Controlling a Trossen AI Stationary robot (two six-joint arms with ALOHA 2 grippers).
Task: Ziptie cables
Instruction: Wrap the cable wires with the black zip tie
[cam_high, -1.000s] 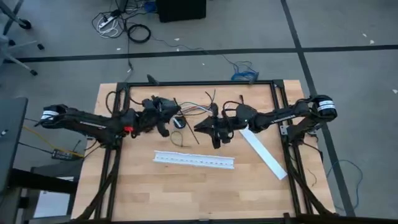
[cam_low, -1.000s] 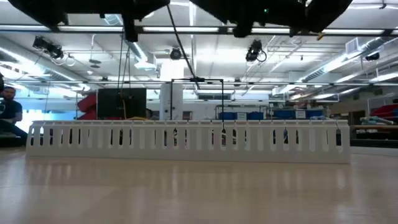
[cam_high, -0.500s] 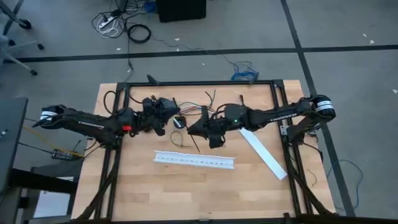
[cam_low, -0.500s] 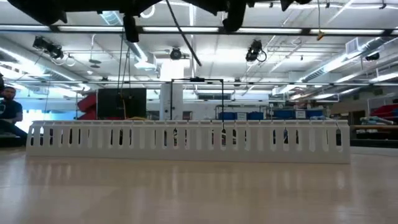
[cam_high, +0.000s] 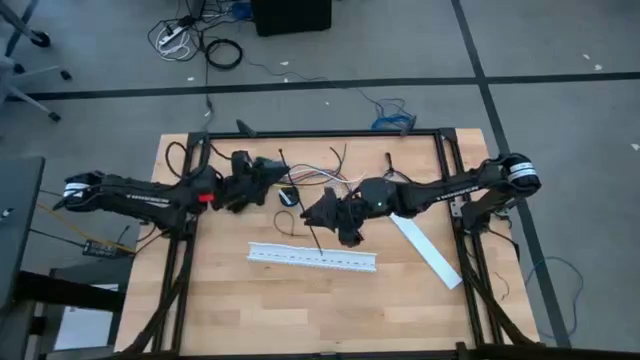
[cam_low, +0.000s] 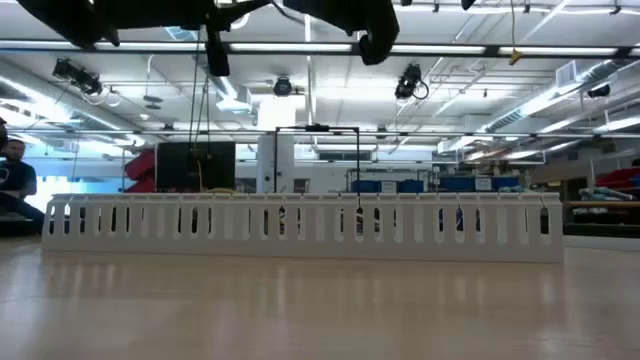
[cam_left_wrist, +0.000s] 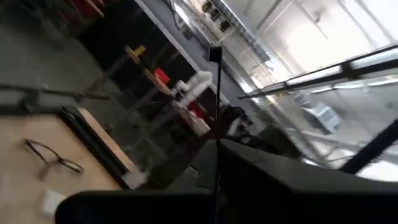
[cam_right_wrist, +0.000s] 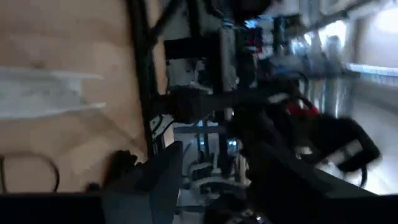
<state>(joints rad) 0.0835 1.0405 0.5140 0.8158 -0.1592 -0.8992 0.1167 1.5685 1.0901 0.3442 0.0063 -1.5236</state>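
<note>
Above mid-table I hold the ziptie in my clamped left gripper beside the cables, grip unclear; threading needs alignment.

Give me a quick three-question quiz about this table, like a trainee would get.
1. True or false: the left hand and the right hand both rest on the slotted white channel.
2. How many white channel pieces lie on the table: A one, B two, C four?
3. Which hand is over the table's middle?

Key: 1 false, both are up off it; 2 B, the second piece lies slantwise; 3 the right hand.
</note>
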